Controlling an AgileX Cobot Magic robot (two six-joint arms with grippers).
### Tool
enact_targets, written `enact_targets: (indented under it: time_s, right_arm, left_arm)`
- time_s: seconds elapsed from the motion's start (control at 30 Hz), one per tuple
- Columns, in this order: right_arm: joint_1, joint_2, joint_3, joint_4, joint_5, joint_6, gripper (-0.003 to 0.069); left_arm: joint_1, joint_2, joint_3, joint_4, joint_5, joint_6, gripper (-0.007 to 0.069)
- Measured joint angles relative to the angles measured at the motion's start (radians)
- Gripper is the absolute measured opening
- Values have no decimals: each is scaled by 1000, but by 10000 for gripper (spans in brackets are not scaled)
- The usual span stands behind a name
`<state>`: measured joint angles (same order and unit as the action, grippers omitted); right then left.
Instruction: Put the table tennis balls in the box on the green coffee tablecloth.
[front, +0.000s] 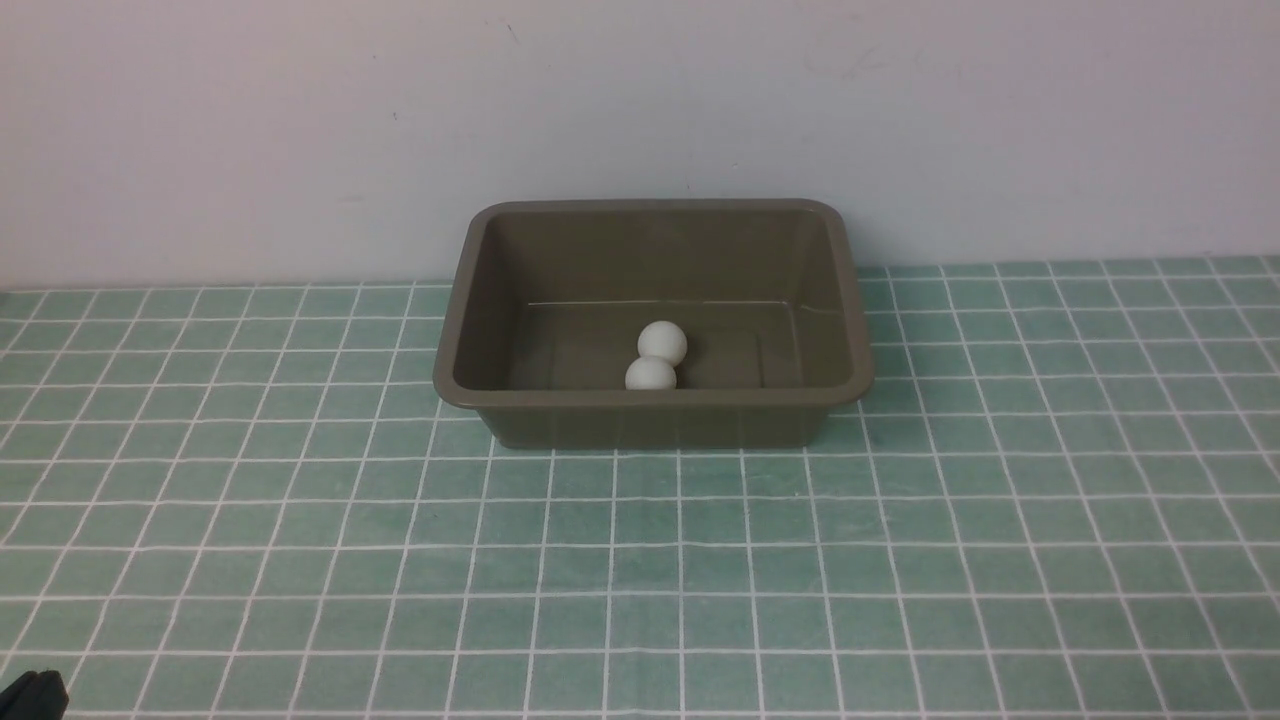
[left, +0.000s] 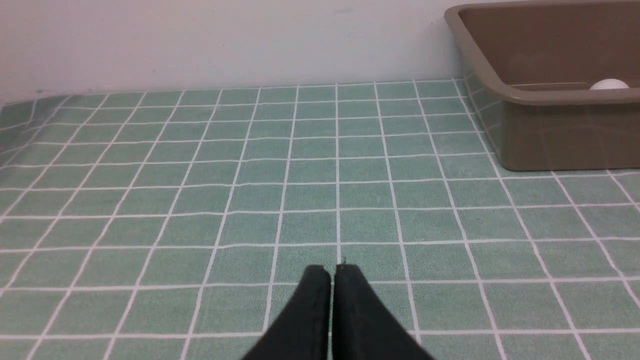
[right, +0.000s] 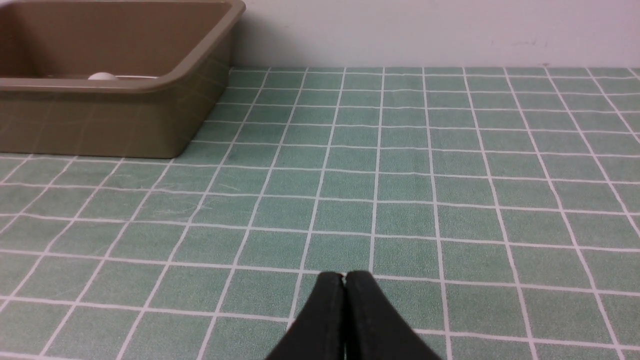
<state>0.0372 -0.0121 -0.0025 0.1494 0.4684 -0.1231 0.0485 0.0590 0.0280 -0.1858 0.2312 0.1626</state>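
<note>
Brown-green plastic box (front: 655, 425), rectangular w/ rounded corners, flared rim & no lid, sits upright on green coffee tablecloth (front: 640, 560), at its far side, close to a plain pale wall (front: 640, 100). Cloth is green w/ thin white lines crossing into small squares. Inside the box, approx. mid-width & toward the near wall, 2 white table tennis balls (front: 662, 343) lie on the floor of the box, seemingly touching, one a bit farther back & slightly to the right of the other; the nearer one's lower part is hidden by the box's near rim. L gripper (left: 333, 272): fingers closed, tips together or nearly so, nothing held, above cloth. R gripper (right: 345, 279): fingers closed too, tips together, nothing held, also above cloth. Both dark, both apart from box. Each wrist view shows part of the box & the top of a white ball over its rim. In front view, a small dark part (front: 35, 695) pokes in at the near L corner; can't tell exactly which bit of the robot.
</note>
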Motion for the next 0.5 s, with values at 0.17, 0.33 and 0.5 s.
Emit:
enact_targets:
  time_s: [0.17,0.33,0.5]
  right_arm:
    - [0,0,0,0,0,0,-16]
    - [0,0,0,0,0,0,-16]
    - [0,0,0,0,0,0,-16]
  left_arm:
    - [0,0,0,0,0,0,-8]
    - [-3,0,0,0,0,0,-8]
    - [-5,0,0,0,0,0,-8]
